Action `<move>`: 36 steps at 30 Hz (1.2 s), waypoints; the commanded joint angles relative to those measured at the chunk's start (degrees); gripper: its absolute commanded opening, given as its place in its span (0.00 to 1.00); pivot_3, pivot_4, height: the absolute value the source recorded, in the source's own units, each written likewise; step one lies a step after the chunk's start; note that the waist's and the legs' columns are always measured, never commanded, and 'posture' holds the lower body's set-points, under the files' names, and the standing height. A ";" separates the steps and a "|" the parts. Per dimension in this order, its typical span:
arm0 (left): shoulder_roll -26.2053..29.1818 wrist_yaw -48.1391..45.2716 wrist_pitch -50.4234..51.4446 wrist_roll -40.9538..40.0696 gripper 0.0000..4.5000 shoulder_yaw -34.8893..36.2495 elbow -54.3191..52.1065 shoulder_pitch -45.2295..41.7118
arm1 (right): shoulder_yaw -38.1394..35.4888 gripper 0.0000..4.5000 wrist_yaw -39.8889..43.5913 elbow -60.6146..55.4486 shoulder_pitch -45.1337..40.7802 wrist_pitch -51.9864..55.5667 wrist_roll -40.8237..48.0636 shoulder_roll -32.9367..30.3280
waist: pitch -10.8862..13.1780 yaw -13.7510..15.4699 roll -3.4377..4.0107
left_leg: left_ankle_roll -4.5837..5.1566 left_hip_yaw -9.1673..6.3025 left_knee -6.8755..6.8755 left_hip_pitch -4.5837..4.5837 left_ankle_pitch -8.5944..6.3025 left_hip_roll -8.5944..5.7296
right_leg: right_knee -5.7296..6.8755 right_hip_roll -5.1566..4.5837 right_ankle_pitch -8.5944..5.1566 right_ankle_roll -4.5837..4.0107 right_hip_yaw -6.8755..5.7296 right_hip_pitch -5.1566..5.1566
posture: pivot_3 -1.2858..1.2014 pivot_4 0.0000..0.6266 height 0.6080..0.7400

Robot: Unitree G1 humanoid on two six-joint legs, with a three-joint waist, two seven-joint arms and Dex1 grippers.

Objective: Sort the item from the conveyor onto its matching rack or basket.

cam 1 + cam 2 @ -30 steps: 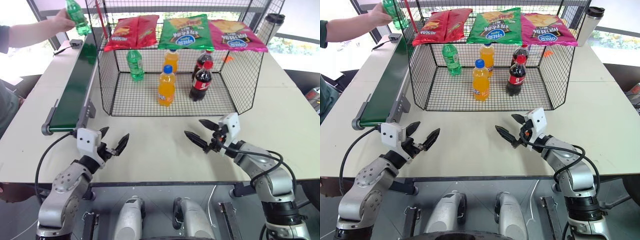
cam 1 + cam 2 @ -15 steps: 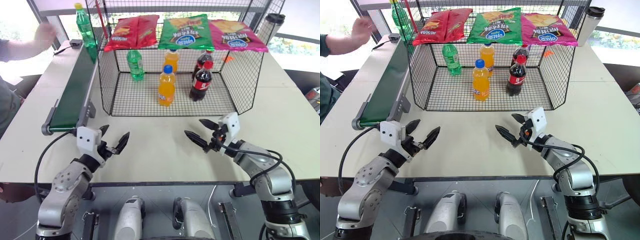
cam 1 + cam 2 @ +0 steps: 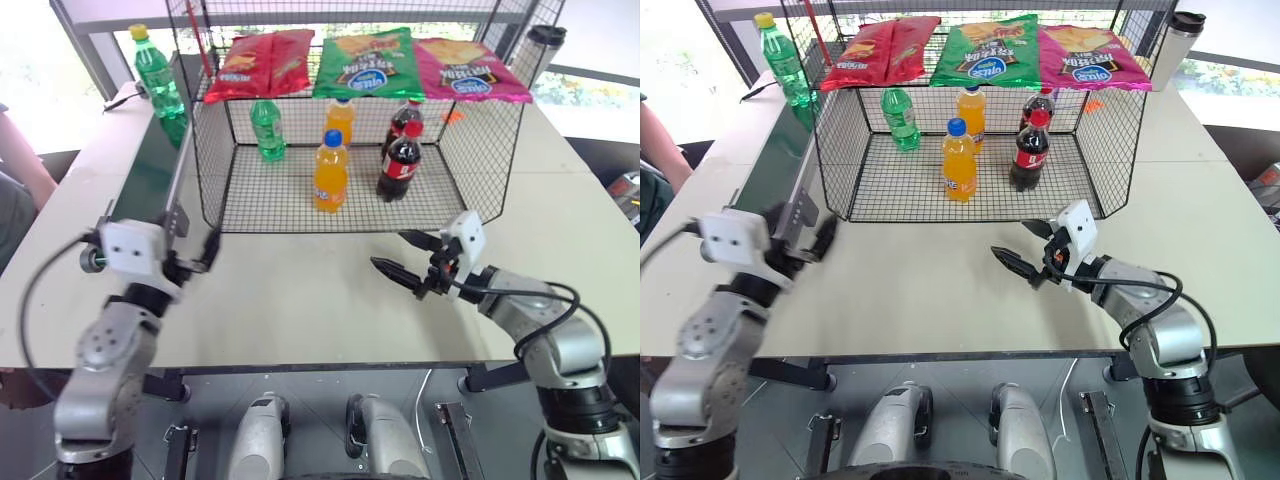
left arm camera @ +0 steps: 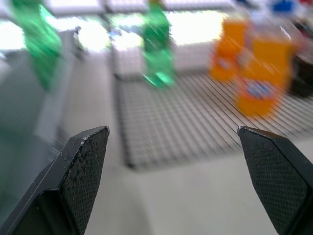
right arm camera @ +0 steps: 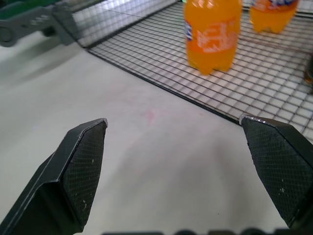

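Though conveyor (image 3: 150, 180) partly hidden by left end effector (image 4: 171, 161), both end effectors agape, empty; bottle (image 3: 155, 78) upright.

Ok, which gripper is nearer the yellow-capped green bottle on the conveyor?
Left. The left gripper sits beside the conveyor's near end, below the bottle; the right gripper is across the table.
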 commanded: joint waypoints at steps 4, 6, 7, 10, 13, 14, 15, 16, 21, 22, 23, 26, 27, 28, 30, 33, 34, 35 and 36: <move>6.79 3.31 4.60 4.12 0.97 7.82 5.62 -5.00 | 3.03 1.00 2.54 -7.61 -7.88 5.10 5.65 -0.16 | 0.00 0.30 0.00 | 0.02 -0.09 -0.03 0.04 0.01 0.02 | 0.06 0.08 0.00 -0.01 -0.03 0.00 | 0.52 0.24 1.00; 6.73 3.35 5.17 2.97 0.97 9.24 8.54 -6.85 | 4.50 1.00 2.99 -8.38 -8.75 5.26 5.46 -0.11 | 0.00 0.49 0.00 | 0.01 -0.08 -0.03 0.04 0.01 0.02 | 0.04 0.05 0.00 -0.01 -0.03 0.03 | 0.52 0.24 1.00; 6.91 3.41 5.63 2.83 0.97 9.56 9.39 -7.46 | 4.85 1.00 3.09 -8.57 -8.94 5.25 5.46 -0.14 | 0.00 0.50 0.00 | 0.01 -0.05 -0.02 0.02 0.01 -0.01 | 0.02 -0.01 0.00 -0.01 -0.03 0.03 | 0.52 0.24 1.00; 8.41 1.89 6.21 2.32 0.97 9.87 13.52 -10.09 | 5.84 1.00 3.36 -9.27 -9.51 5.28 5.47 -0.13 | 0.00 0.49 -0.02 | 0.01 0.02 0.01 -0.06 0.01 -0.05 | -0.07 -0.12 0.01 0.00 -0.03 0.03 | 0.52 0.24 1.00; 8.33 -0.44 6.05 -0.13 0.97 10.16 16.86 -12.31 | 6.32 1.00 3.63 -9.79 -9.20 4.89 5.05 -0.29 | 0.00 0.39 -0.02 | 0.01 0.07 0.02 -0.07 0.01 -0.05 | -0.10 -0.14 0.02 0.00 -0.02 0.02 | 0.52 0.24 1.00; 8.46 -1.04 5.60 -0.25 0.97 10.07 18.13 -12.65 | 6.52 1.00 3.78 -9.74 -8.84 4.48 4.57 -0.44 | 0.00 0.38 -0.03 | 0.01 0.08 0.01 -0.07 0.01 -0.05 | -0.10 -0.14 0.02 0.00 -0.02 0.02 | 0.52 0.24 1.00; 8.57 -1.52 4.94 -0.19 0.97 10.10 19.65 -12.94 | 6.89 1.00 4.04 -9.59 -8.25 3.78 3.70 -0.76 | 0.00 0.37 -0.03 | 0.01 0.08 0.01 -0.06 0.01 -0.05 | -0.10 -0.12 0.02 0.00 -0.02 0.02 | 0.52 0.24 1.00; 8.79 -1.73 4.57 0.11 0.97 10.05 21.14 -13.21 | 7.14 1.00 4.25 -9.39 -7.67 3.18 3.01 -1.01 | 0.00 0.37 -0.02 | 0.01 0.08 0.00 -0.06 0.01 -0.04 | -0.09 -0.10 0.02 0.00 -0.02 0.01 | 0.52 0.24 1.00; 9.58 -2.84 2.52 1.04 0.97 8.66 26.14 -15.64 | 6.69 1.00 4.17 -9.07 -5.87 1.77 1.79 -1.16 | 0.00 0.36 -0.03 | 0.02 0.05 -0.01 -0.04 0.01 -0.01 | -0.01 -0.04 0.02 -0.01 -0.02 -0.02 | 0.52 0.24 1.00; 9.68 -2.98 2.27 1.31 0.97 8.32 26.70 -16.14 | 6.59 1.00 4.07 -9.16 -5.67 1.72 1.69 -1.13 | 0.00 0.36 -0.03 | 0.01 0.05 -0.01 -0.04 0.02 -0.01 | -0.01 -0.04 0.02 -0.01 -0.03 -0.01 | 0.52 0.24 1.00; 9.67 -3.05 2.10 1.48 0.97 8.12 27.12 -16.59 | 6.50 1.00 3.95 -9.25 -5.49 1.70 1.64 -1.07 | 0.00 0.37 -0.03 | 0.01 0.05 0.00 -0.04 0.02 -0.01 | -0.01 -0.04 0.02 -0.01 -0.03 -0.01 | 0.52 0.24 1.00; 9.60 -2.70 1.85 2.41 0.97 7.41 28.31 -17.72 | 6.39 1.00 3.50 -9.60 -5.01 1.68 1.44 -0.90 | 0.00 0.41 -0.03 | 0.01 0.06 0.00 -0.03 0.01 -0.02 | -0.01 -0.07 0.02 -0.01 -0.02 0.01 | 0.52 0.24 1.00; 9.48 -2.55 1.81 2.59 0.97 7.27 28.54 -18.02 | 6.38 1.00 3.30 -9.73 -4.91 1.68 1.41 -0.85 | 0.00 0.39 -0.03 | 0.01 0.07 0.00 -0.03 0.01 -0.02 | -0.02 -0.07 0.02 -0.01 -0.02 0.01 | 0.52 0.24 1.00; 9.31 -2.51 1.79 2.60 0.97 7.23 28.65 -18.26 | 6.36 1.00 3.16 -9.82 -4.86 1.68 1.44 -0.81 | 0.00 0.38 -0.03 | 0.01 0.08 0.00 -0.03 0.01 -0.02 | -0.02 -0.07 0.02 -0.01 -0.02 0.00 | 0.52 0.24 1.00; 9.11 -2.39 1.52 2.77 0.97 7.16 28.69 -18.54 | 6.38 1.00 2.90 -10.02 -4.66 1.59 1.49 -0.74 | 0.00 0.36 -0.03 | 0.01 0.08 0.00 -0.04 0.01 -0.02 | -0.02 -0.07 0.02 -0.01 -0.02 0.00 | 0.52 0.24 1.00; 8.98 -1.83 1.15 3.12 0.97 7.24 28.79 -18.87 | 6.46 1.00 2.58 -10.17 -4.37 1.44 1.51 -0.70 | 0.00 0.37 -0.03 | 0.01 0.07 -0.01 -0.04 0.02 -0.01 | -0.01 -0.06 0.03 -0.01 -0.02 -0.01 | 0.52 0.24 1.00; 8.97 -1.66 1.05 3.25 0.97 7.27 28.87 -18.95 | 6.50 1.00 2.50 -10.18 -4.33 1.39 1.50 -0.67 | 0.00 0.37 -0.03 | 0.02 0.07 -0.01 -0.03 0.02 -0.01 | -0.01 -0.06 0.03 -0.01 -0.02 0.00 | 0.52 0.24 1.00; 8.95 -1.52 0.84 3.36 0.97 7.29 28.97 -19.05 | 6.53 1.00 2.45 -10.14 -4.32 1.33 1.48 -0.65 | 0.00 0.38 -0.03 | 0.02 0.07 0.00 -0.03 0.02 -0.01 | -0.01 -0.06 0.03 -0.01 -0.02 0.00 | 0.52 0.24 1.00; 8.85 -1.37 0.62 3.38 0.97 7.37 29.10 -19.22 | 6.59 1.00 2.39 -10.08 -4.31 1.25 1.45 -0.62 | 0.00 0.37 -0.03 | 0.02 0.07 0.00 -0.02 0.02 -0.01 | -0.01 -0.06 0.03 -0.01 -0.02 0.00 | 0.52 0.24 1.00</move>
